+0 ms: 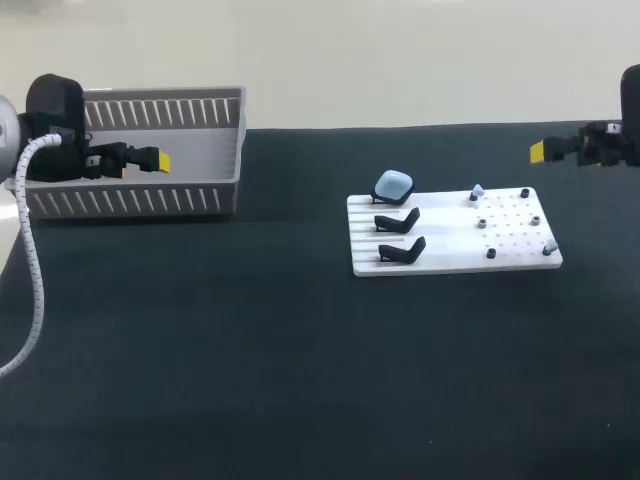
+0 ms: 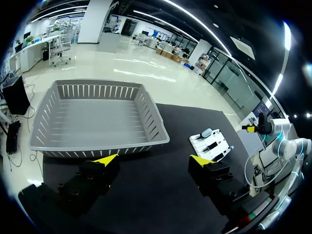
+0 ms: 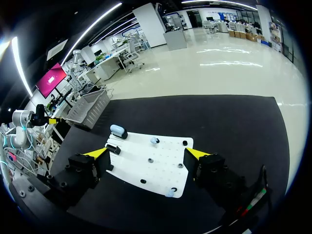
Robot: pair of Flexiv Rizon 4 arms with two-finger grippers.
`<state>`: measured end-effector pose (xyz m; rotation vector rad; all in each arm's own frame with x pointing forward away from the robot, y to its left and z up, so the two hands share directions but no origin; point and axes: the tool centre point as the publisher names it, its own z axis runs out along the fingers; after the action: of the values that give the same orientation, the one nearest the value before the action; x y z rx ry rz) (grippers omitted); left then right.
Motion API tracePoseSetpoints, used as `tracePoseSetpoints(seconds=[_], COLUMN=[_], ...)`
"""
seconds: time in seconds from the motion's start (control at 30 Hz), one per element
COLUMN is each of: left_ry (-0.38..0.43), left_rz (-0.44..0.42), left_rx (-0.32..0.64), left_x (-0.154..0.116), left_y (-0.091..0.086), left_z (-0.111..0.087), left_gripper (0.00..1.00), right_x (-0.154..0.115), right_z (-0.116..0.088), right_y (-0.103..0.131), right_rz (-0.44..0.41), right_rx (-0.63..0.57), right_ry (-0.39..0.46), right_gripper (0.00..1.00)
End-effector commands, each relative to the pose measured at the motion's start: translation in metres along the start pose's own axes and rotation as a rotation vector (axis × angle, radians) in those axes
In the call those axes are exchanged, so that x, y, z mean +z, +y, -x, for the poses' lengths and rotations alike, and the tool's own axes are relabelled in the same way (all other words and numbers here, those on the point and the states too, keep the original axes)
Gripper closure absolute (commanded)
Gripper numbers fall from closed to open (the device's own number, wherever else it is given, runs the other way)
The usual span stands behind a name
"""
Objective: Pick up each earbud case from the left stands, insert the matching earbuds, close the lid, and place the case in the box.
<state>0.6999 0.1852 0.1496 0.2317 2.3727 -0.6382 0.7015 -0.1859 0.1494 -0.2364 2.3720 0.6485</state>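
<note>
Head view places the blue earbud case right of centre, on the rearmost of three black stands at the left end of a white board lying on the dark worktop. Two pale blue earbuds sit on the board's pegged right half. In the upper left, the left end effector hovers over the grey box, fingers spread wide, holding nothing. At the right edge, the right end effector is likewise wide open and holding nothing.
</note>
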Motion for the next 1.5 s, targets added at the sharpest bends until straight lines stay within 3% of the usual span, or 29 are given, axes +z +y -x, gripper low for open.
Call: tracePoseSetpoints(seconds=[0.03, 0.5, 0.73, 0.9, 1.17, 1.5], left_ry=[0.004, 0.004, 0.019, 0.003, 0.017, 0.05], left_rz=[0.005, 0.005, -0.229, -0.328, -0.457, -0.553], left_rx=[-0.001, -0.001, 0.155, 0.31, 0.566, 0.749], left_x=[0.0, 0.0, 0.005, 0.012, 0.03, 0.067], left_y=[-0.001, -0.001, -0.02, -0.035, -0.062, -0.092], left_z=[0.001, 0.001, 0.006, 0.009, 0.014, 0.027], left_gripper=[0.0, 0.0, 0.0, 0.0, 0.0, 0.0], right_x=[0.0, 0.0, 0.0, 0.0, 0.0, 0.0], right_z=[0.0, 0.0, 0.0, 0.0, 0.0, 0.0], right_y=[0.0, 0.0, 0.0, 0.0, 0.0, 0.0], right_rz=[-0.002, -0.002, -0.002, -0.002, -0.002, -0.002], right_rx=[0.0, 0.0, 0.0, 0.0, 0.0, 0.0], right_ry=[0.0, 0.0, 0.0, 0.0, 0.0, 0.0], right_gripper=[0.0, 0.0, 0.0, 0.0, 0.0, 0.0])
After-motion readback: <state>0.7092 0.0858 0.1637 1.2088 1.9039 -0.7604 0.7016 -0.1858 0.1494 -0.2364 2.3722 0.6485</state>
